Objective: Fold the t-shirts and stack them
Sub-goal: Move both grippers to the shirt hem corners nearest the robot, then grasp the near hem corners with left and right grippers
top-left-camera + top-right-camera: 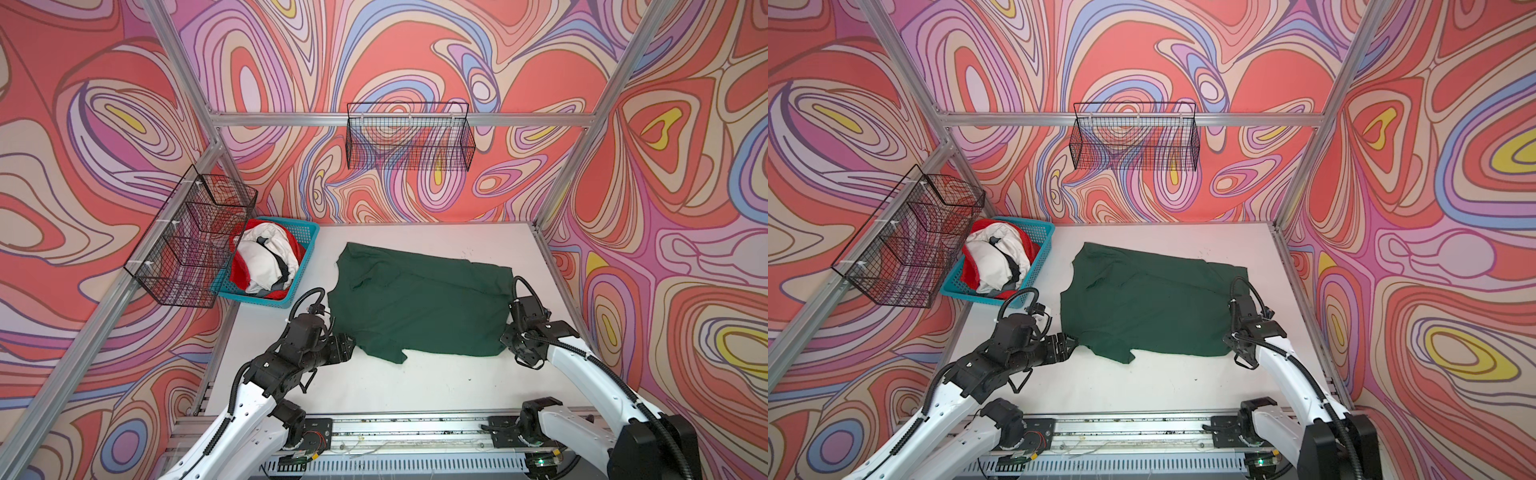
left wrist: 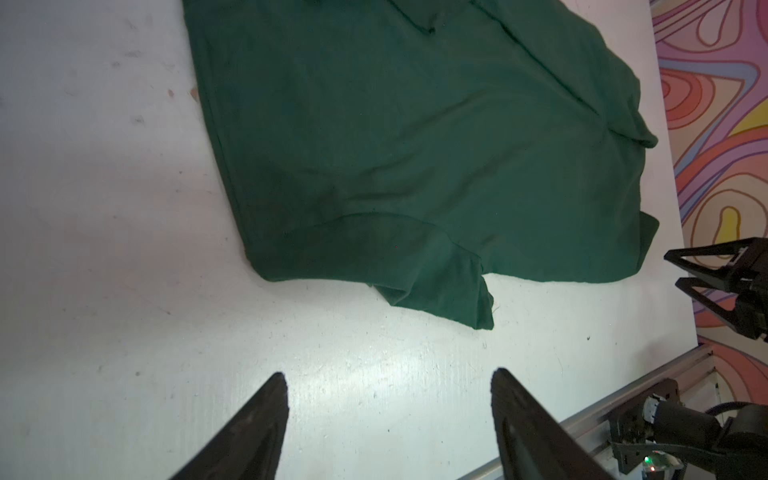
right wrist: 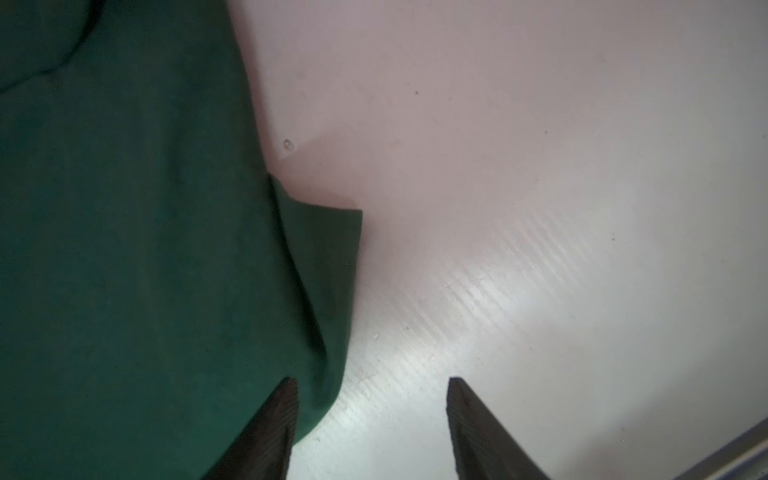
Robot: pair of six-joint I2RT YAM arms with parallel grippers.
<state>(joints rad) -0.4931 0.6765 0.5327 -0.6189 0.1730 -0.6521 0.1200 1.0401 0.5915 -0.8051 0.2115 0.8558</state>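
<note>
A dark green t-shirt (image 1: 419, 307) (image 1: 1146, 307) lies partly folded and flat on the white table (image 1: 415, 382), with one sleeve sticking out at its near edge (image 2: 449, 286). My left gripper (image 1: 352, 345) (image 2: 388, 378) is open just off the shirt's near-left corner, with only bare table between its fingers. My right gripper (image 1: 505, 338) (image 3: 371, 380) is open at the near-right corner. One of its fingers (image 3: 282, 411) is over the shirt's edge (image 3: 324, 332), the other over bare table. More t-shirts (image 1: 266, 262), white, red and grey, are bunched in a basket.
The blue plastic basket (image 1: 309, 232) stands at the table's back left. A black wire basket (image 1: 191, 241) hangs on the left wall and another wire basket (image 1: 409, 137) on the back wall. An aluminium rail (image 1: 415, 428) runs along the near edge.
</note>
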